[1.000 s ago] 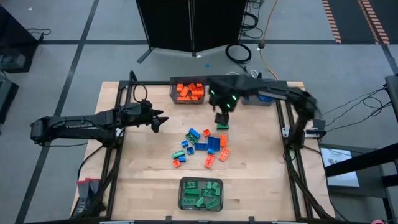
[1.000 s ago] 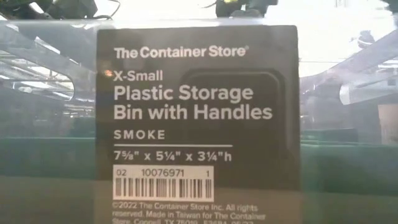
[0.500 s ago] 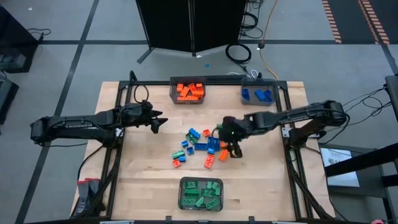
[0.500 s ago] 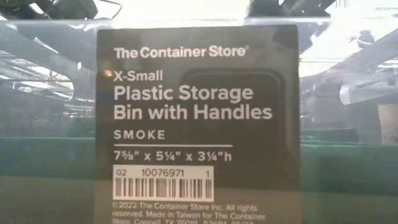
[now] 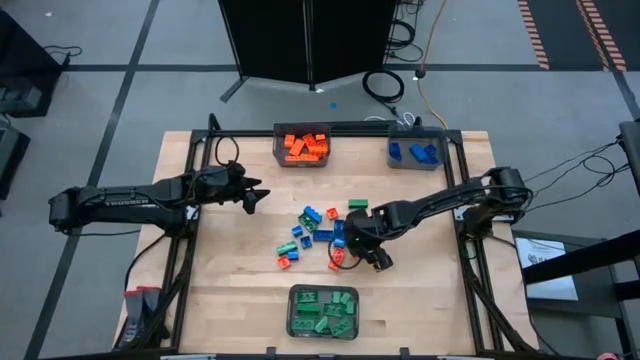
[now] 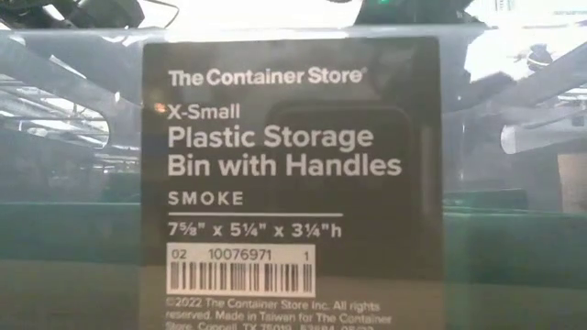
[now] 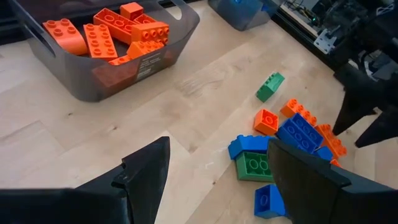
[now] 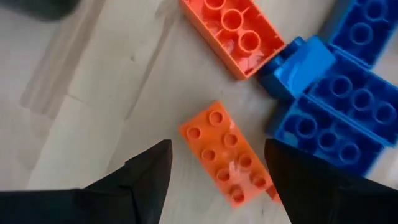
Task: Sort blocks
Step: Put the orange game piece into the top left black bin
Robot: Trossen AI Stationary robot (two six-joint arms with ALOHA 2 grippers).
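Since a second ago the right arm has swung from the far side of the counter [image 5: 230,290], beside the orange bin, down to the right edge of the loose pile in the middle; the left arm has not shifted.

Jaws of the right gripper [image 8: 214,171] stand open with nothing between them, one finger on each side of an orange block [image 8: 227,155] that lies studs-up on the wood, just below the tips. Just beyond it lie another orange brick [image 8: 233,31] and several blue bricks [image 8: 339,118] pressed together. From above, the right gripper [image 5: 362,246] hangs over the pile's right side.

Jaws of the left gripper [image 7: 214,165] are also open and hold nothing; that gripper [image 5: 255,195] waits left of the pile, well apart from it.

Loose blocks [image 5: 318,236] in orange, green and blue lie scattered mid-counter, with one green brick [image 5: 357,204] apart on the far side. Sorted ones fill three grey bins: orange in the far middle bin [image 5: 302,148], blue in the far right bin [image 5: 415,153], green in the near bin [image 5: 323,311]. That near bin's label [image 6: 289,174] fills the low view.
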